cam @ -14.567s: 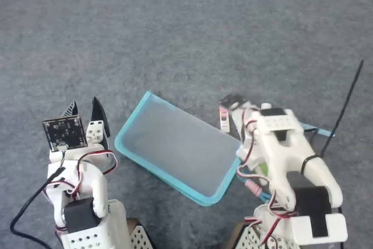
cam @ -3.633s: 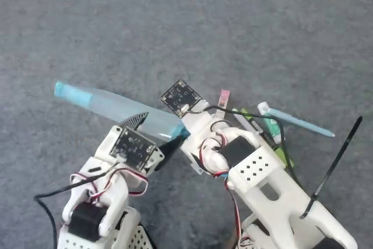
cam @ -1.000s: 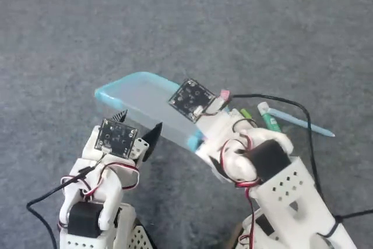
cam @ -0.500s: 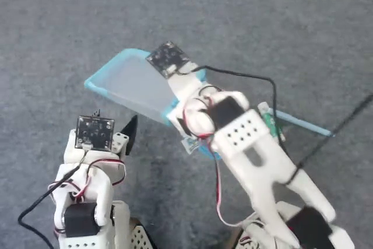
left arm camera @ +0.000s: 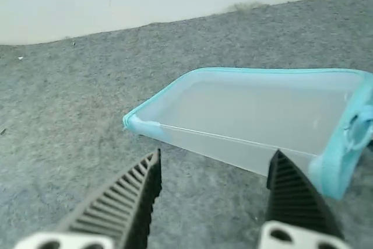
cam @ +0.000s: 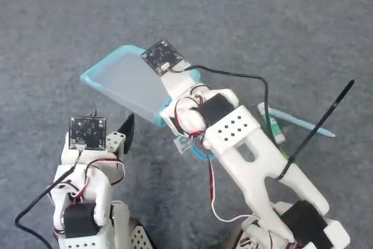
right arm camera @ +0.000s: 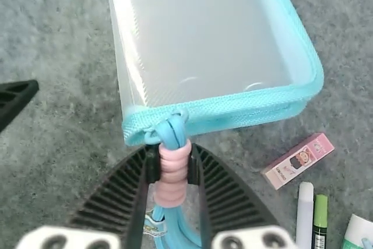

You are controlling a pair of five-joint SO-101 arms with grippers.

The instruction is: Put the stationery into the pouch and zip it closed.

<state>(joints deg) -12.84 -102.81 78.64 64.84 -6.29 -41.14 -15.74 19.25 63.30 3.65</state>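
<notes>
1. Biggest change over the last few seconds: the right arm has swung up and to the left, dragging the pouch (cam: pixel 125 83) with it. The pouch now sits further from the stationery than it did a few seconds ago.
2. The right claw (right arm camera: pixel 172 157) is clamped on the pink zipper pull (right arm camera: pixel 172 173) at the pouch's corner.
3. The left claw (left arm camera: pixel 215 160) has backed off. About 3.6 s ago it was right up at the pouch; now its jaws are spread apart and holding nothing, with the pouch just ahead of it.
4. Hard to say from these angles whether the zip has actually opened at all. My guess is the whole pouch is sliding along with the pull, since nothing is pinning it down.
5. The stationery is out on the worktop (cam: pixel 262 39): the pink eraser box (right arm camera: pixel 298 160), white pen (right arm camera: pixel 304 214) and green pen (right arm camera: pixel 320 217) lie near the pouch's corner, and the blue pen (cam: pixel 303 122) lies off to the right.
6. So the task is barely started: the pouch looks empty, and the left claw probably needs to hold it before the zip will run.
</notes>
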